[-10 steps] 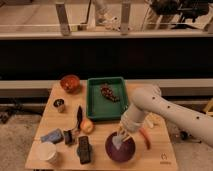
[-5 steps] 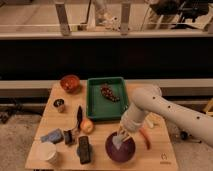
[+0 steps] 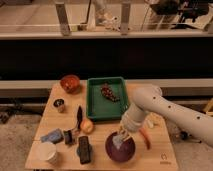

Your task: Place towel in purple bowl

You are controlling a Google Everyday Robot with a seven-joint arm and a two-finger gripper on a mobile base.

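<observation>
Camera view: my arm (image 3: pixel 167 114) comes in from 3 o'clock and bends down over the near right part of the wooden desk (image 3: pixel 55 120). My fingers (image 3: pixel 123 134) hang just above the purple bowl (image 3: pixel 120 149), at its 12 o'clock rim. They are slightly open. The towel (image 3: pixel 117 142), a pale bunched cloth, sits inside the purple bowl directly under them, and I cannot tell if it touches them. The purple bowl stands at 5 o'clock on the desk, close to the near edge. A green tray (image 3: pixel 90 100) lies at 12 o'clock from the bowl, with a dark lumpy item (image 3: pixel 109 92) inside it. An orange bowl (image 3: pixel 70 83) stands at 11 o'clock on the desk, left of the tray. A small dark cup (image 3: pixel 59 104) is at 9 o'clock. A yellowish round fruit (image 3: pixel 87 125) lies just off the tray's near left corner. A black oblong object (image 3: pixel 84 148) lies at 9 o'clock from the purple bowl. A white cup (image 3: pixel 47 151) is at the 7 o'clock corner, with a blue-grey block (image 3: pixel 52 135) beside it. A red curved piece (image 3: pixel 145 138) lies at 3 o'clock from the purple bowl.
</observation>
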